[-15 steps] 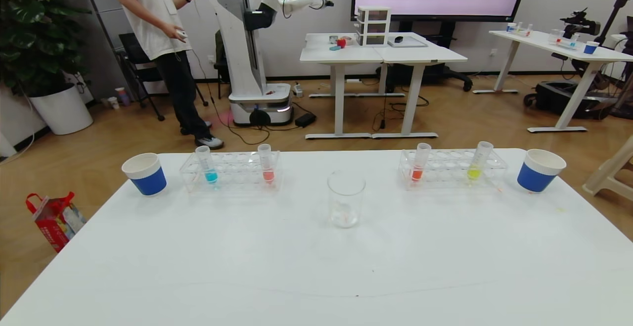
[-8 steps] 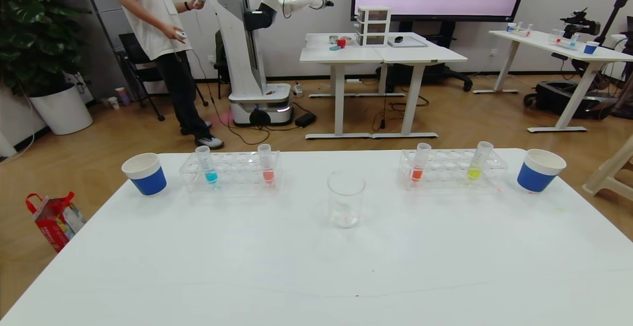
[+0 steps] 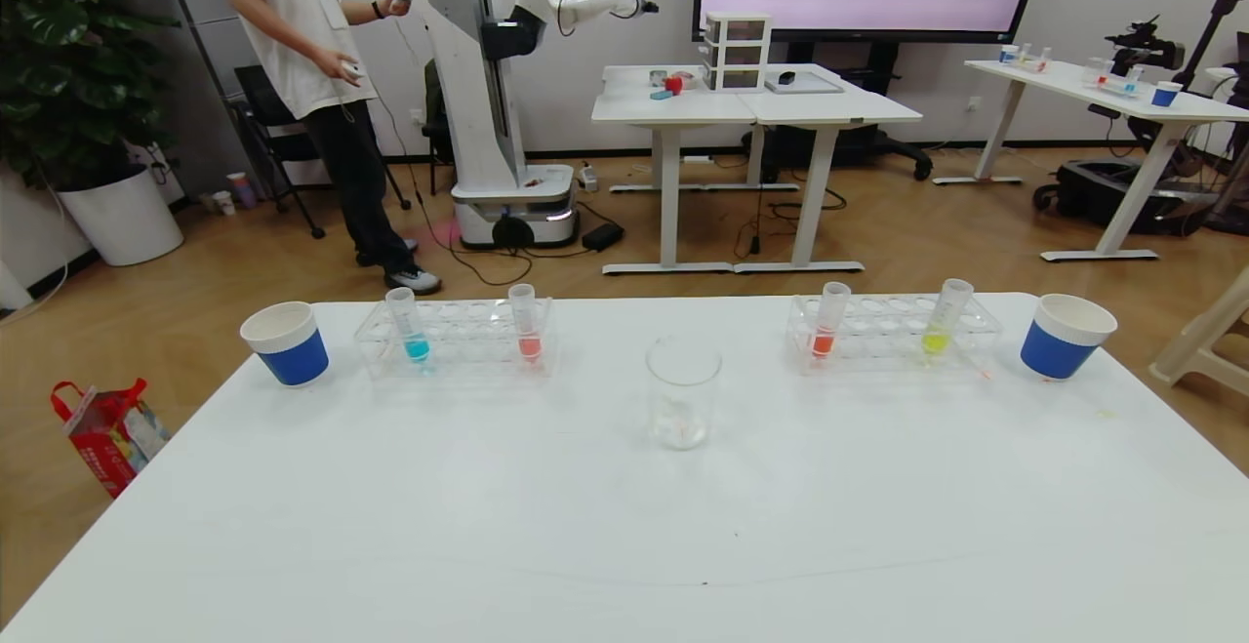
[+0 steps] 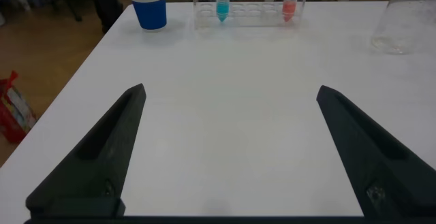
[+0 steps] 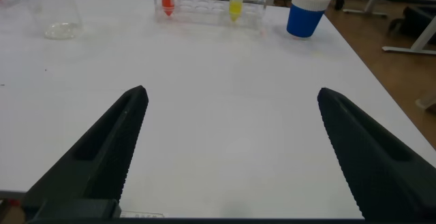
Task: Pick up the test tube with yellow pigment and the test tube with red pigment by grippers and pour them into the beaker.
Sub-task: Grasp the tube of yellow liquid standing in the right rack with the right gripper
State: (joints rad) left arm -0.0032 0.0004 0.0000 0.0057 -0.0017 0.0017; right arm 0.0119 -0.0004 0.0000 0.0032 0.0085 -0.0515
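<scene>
1. The left gripper (image 4: 228,149) hangs low over the near left part of the table (image 3: 624,526), released, its two black fingers (image 4: 95,163) spread wide with bare white tabletop between them; it does not show in the head view.
2. The right gripper (image 5: 231,149) hangs the same way over the near right part of the table, fingers (image 5: 368,156) spread wide and holding nothing.
3. Ahead of both grippers the near half of the table is an unbroken white surface, reaching to the left and right edges.
4. The beaker (image 3: 683,391) stands upright in the middle of the table, nearer the far edge, apart from everything else.
5. Toward the far right corner a clear rack (image 3: 893,333) holds the test tube with red pigment (image 3: 829,321) at its inner end and the test tube with yellow pigment (image 3: 946,317) toward its outer end, both leaning slightly.
6. A blue-and-white paper cup (image 3: 1066,335) stands just beyond that rack, close to the right edge.
7. Toward the far left corner a second rack (image 3: 456,338) holds a blue-liquid tube (image 3: 408,325) and another orange-red tube (image 3: 525,323), with a second paper cup (image 3: 285,342) near the left edge.
</scene>
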